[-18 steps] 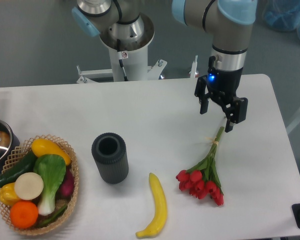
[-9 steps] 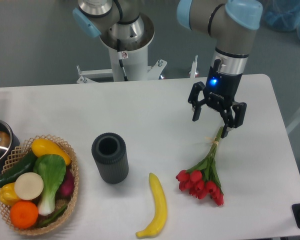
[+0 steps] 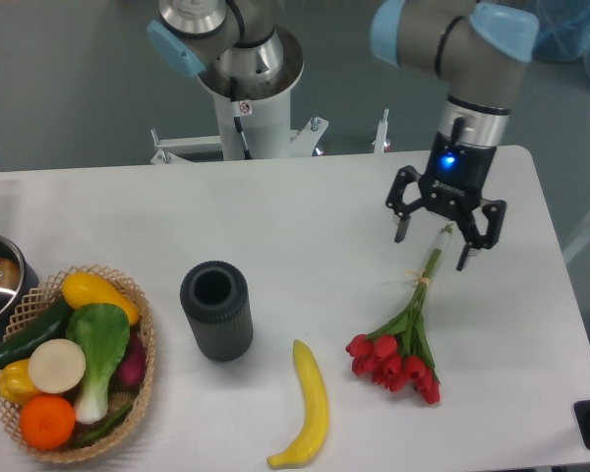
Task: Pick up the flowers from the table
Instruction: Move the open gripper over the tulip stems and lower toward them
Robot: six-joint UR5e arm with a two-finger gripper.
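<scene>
The robot's claw (image 3: 432,239) hangs with its jaws spread wide over the upper stem ends of the tulip bunch (image 3: 403,336), one finger on each side of the stems, holding nothing. The straddling pose suggests the arm is lined up to take the stems rather than the blooms, the narrow part a two-finger grip can close on.

The bunch lies flat on the white desk (image 3: 305,226), right of centre: green stems run from under the claw down through a pale band to a cluster of red heads fanned out among leaves.

Just left of the blooms lies a yellow banana (image 3: 308,408); farther left stand a dark ribbed cylinder (image 3: 216,310) and a wicker basket of vegetables (image 3: 138,388).
</scene>
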